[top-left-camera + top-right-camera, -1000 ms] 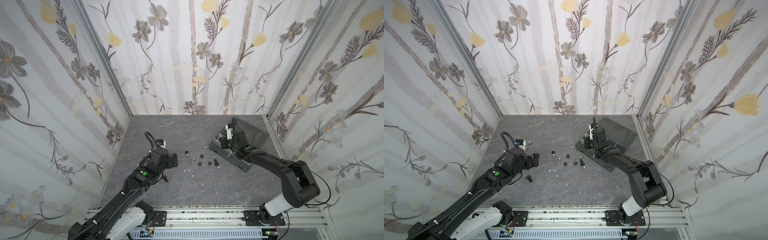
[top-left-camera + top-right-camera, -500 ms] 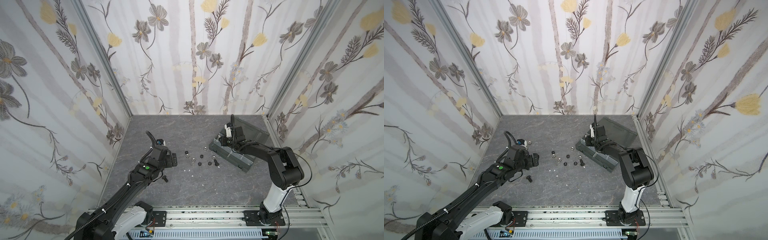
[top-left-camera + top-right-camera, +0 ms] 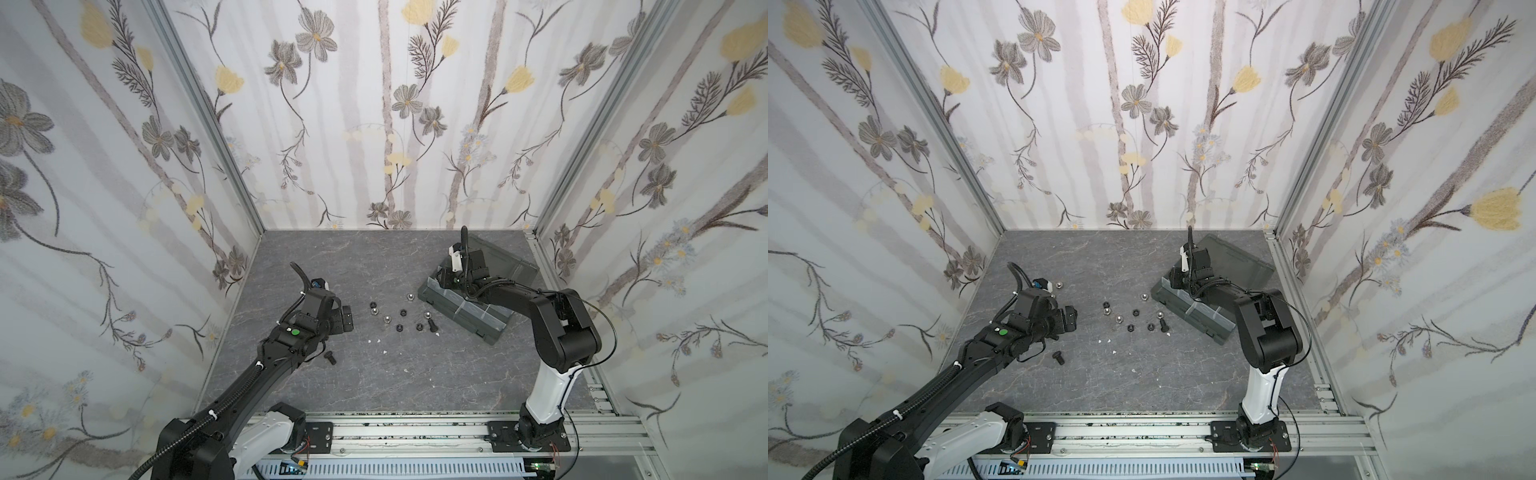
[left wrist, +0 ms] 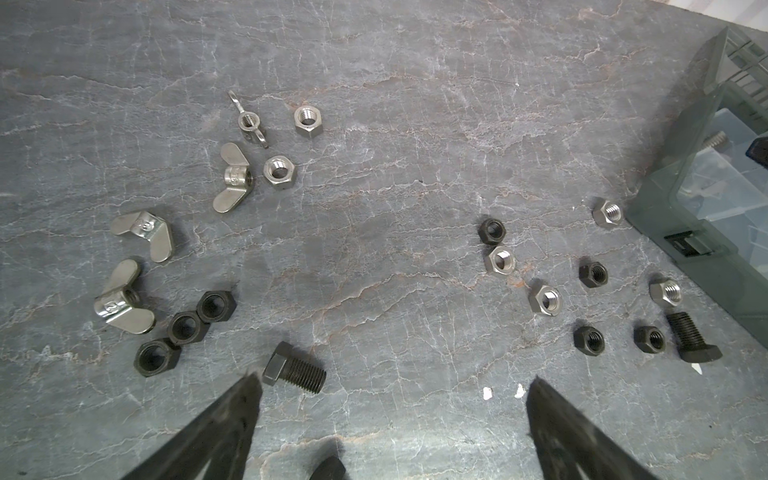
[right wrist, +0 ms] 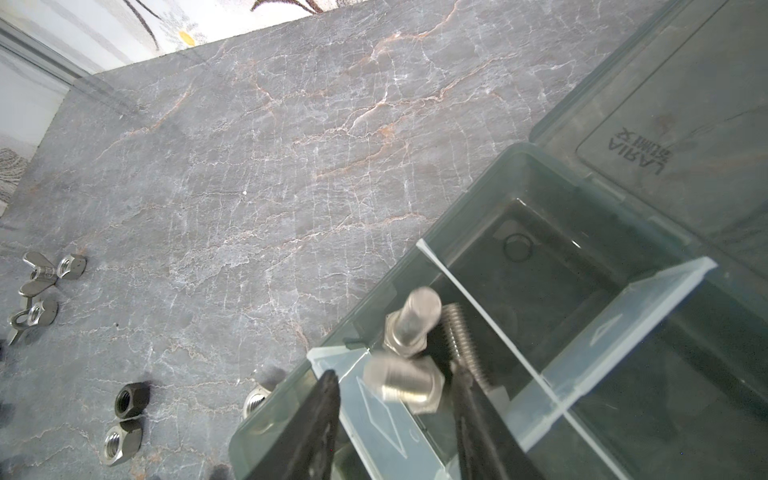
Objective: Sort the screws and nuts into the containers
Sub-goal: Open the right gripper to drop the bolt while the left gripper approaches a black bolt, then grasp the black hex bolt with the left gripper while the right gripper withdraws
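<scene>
My right gripper (image 5: 395, 372) hangs over the left end compartment of the dark grey organizer box (image 3: 469, 309) (image 3: 1200, 316) (image 5: 469, 208). Its jaws stand open. A blurred silver screw (image 5: 405, 384) lies loose between them, above two more silver screws (image 5: 409, 322) in that compartment. My left gripper (image 4: 395, 380) (image 3: 347, 320) is wide open and empty above the table, with a black screw (image 4: 293, 372) (image 3: 330, 357) by one fingertip. Another black screw (image 4: 692, 338) (image 3: 433, 324) and several black and silver nuts (image 4: 500, 259) (image 3: 401, 318) lie left of the box.
The box's smoky lid (image 3: 507, 262) (image 5: 665, 104) lies folded open behind it near the right wall. Silver wing nuts (image 4: 143, 235) (image 5: 37, 274) and three black nuts (image 4: 185, 328) sit under my left arm. White specks (image 3: 378, 340) dot the middle of the table.
My right gripper's jaws have parted over the box and the silver screw has come free between them. The right arm's elbow drew in. My left gripper has stayed open and hardly moved.
</scene>
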